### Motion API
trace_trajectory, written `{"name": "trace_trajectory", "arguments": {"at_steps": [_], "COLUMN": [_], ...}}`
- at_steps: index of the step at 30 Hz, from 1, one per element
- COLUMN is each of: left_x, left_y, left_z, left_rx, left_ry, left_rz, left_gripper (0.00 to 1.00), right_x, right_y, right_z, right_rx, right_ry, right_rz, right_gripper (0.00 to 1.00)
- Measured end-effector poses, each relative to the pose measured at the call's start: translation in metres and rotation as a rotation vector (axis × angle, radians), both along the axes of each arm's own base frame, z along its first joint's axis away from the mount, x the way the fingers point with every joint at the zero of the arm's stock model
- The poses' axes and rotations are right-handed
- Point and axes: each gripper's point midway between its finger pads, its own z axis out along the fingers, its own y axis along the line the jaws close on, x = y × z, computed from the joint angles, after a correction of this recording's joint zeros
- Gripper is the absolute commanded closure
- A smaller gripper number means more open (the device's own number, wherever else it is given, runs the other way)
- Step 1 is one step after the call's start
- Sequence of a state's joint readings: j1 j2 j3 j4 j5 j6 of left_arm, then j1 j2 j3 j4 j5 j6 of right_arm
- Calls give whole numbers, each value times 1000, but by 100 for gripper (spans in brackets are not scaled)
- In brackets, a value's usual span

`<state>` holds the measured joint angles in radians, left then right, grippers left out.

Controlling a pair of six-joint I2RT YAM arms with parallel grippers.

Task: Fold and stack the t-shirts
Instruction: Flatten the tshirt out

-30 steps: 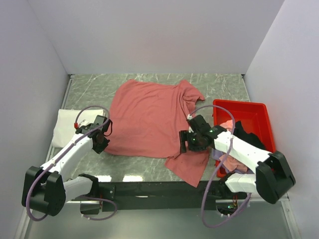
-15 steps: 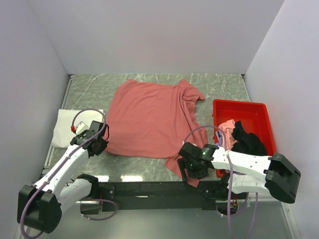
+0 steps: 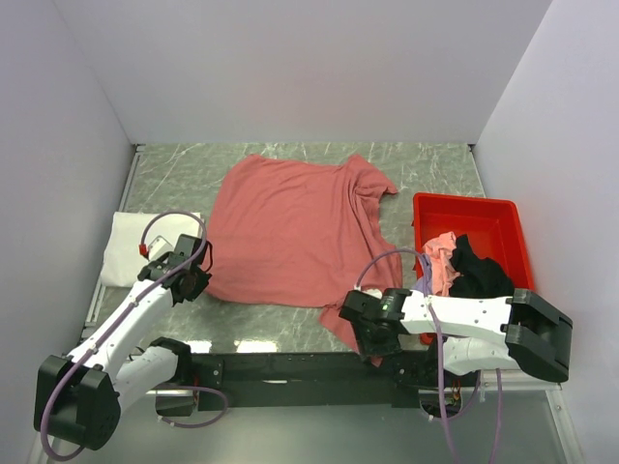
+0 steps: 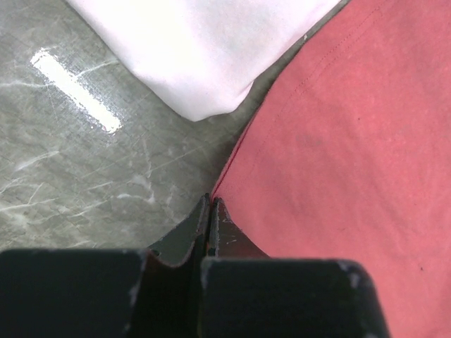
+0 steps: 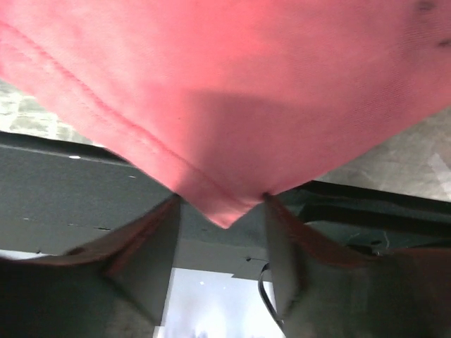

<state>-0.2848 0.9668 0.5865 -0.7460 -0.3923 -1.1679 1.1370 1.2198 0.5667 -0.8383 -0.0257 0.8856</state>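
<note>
Two corners of the dusty red t-shirt (image 3: 290, 227) are being addressed at once, so the step in hand is judged to be the pick-up of its near hem for a first fold. The shirt is spread flat across the middle of the tabletop (image 3: 174, 174). Its lower right corner is draped over the near edge at the bottom of the overhead frame.

The left end effector (image 3: 193, 282) is clenched, its tips pressed together exactly at the shirt's lower left hem corner. Whether cloth is caught between them cannot be told. The right end effector (image 3: 372, 333) is released: in the right wrist view the hanging corner is seen pointing down between the two spread fingers (image 5: 151, 246), not yet pinched.

One folded white t-shirt (image 3: 124, 246) is lying at the left of the overhead frame, just beside the red one. Pink (image 3: 442, 253) and black (image 3: 481, 273) tees are bundled in the red plastic tray (image 3: 464, 199) at the right.

Next, the right jaws would need to be closed on that corner, deep enough that the stitched hem is held. Then both corners could be lifted together and carried toward the collar at the top of the frame, kept level so that no slack is dragged.
</note>
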Motion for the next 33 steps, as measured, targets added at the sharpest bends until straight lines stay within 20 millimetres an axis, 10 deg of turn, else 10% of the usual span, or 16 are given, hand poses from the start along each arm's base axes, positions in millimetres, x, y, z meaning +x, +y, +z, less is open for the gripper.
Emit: {"name": "trace_trajectory", "arguments": {"at_steps": [7, 13, 16, 24, 33], "left_x": [-1, 1, 9, 88, 146], "left_y": [0, -1, -5, -22, -28], "left_z": [-2, 0, 9, 112, 276], "left_rx": [-1, -4, -9, -30, -13], "left_ry": [4, -3, -30, -284, -647], "left_rz": [-1, -9, -29, -57, -79], "left_gripper": [99, 99, 99, 99, 99], "right_x": [-3, 14, 65, 233, 282], "right_y": [-2, -1, 6, 0, -59], "right_z": [-1, 5, 29, 202, 383], "right_rx": [-10, -4, 62, 237, 278], "right_ry": [12, -34, -139, -703, -1151], "right_rz": [-35, -49, -157, -349, -437], "right_gripper": [100, 100, 100, 100, 100]}}
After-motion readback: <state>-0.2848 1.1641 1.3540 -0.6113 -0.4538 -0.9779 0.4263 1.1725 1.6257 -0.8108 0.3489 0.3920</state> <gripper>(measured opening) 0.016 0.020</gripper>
